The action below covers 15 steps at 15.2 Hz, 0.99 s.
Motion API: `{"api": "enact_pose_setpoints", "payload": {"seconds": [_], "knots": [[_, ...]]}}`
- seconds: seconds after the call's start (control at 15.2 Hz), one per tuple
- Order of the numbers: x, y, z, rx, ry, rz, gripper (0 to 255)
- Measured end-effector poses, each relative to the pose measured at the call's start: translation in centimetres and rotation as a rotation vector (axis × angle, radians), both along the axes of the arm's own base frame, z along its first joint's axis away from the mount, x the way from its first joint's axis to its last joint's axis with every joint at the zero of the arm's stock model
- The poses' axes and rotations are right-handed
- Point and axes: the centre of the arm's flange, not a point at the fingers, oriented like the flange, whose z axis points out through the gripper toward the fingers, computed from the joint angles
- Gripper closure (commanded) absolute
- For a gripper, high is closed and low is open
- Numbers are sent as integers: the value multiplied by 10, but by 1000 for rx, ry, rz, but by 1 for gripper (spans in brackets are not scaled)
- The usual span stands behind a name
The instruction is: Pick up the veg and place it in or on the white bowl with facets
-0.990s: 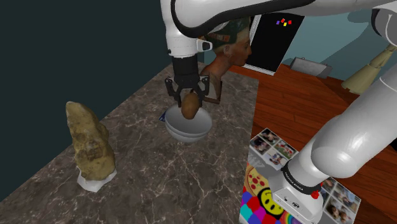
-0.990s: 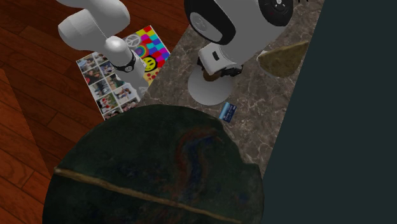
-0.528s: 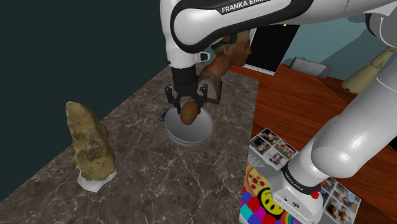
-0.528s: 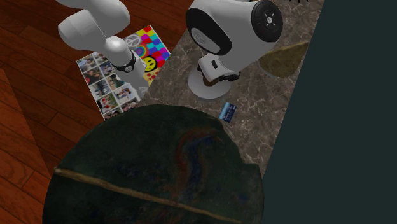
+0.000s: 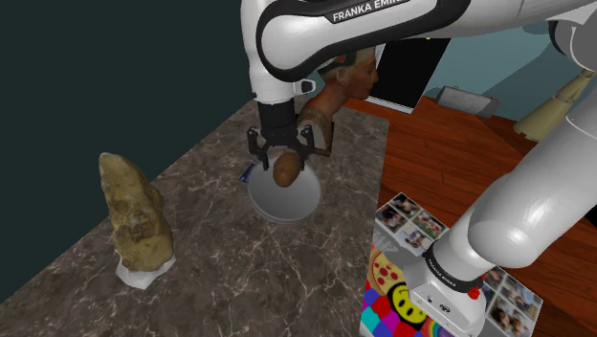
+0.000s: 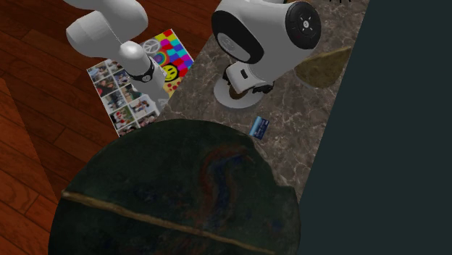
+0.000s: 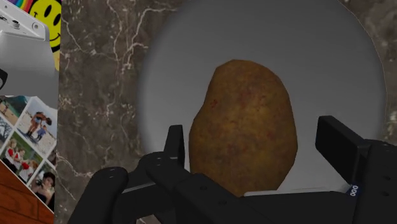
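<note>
Over white bowl (image 7: 191,63): potato (image 7: 245,127) between parted fingers (image 7: 340,149), unclasped.

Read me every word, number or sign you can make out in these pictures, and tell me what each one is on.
"FRANKA EMI", cut by the picture's edge: white robot arm's upper link.
"000", tiny and uncertain: black end effector.
Yellow smiley face, wordless sign: stand's multicoloured panel.
Small blue card on the dark marble counter: too small to read.
</note>
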Motion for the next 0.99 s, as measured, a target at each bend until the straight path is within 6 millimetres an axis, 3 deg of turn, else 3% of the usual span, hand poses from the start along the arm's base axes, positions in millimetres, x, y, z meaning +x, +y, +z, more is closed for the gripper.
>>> {"api": "enact_pose_setpoints", "payload": {"seconds": [0.26,0.59,0.99], "knots": [[0,0,0,0,0,0,0],[13,1,43,1,-1,0,0],[16,1,47,0,0,0,0]]}}
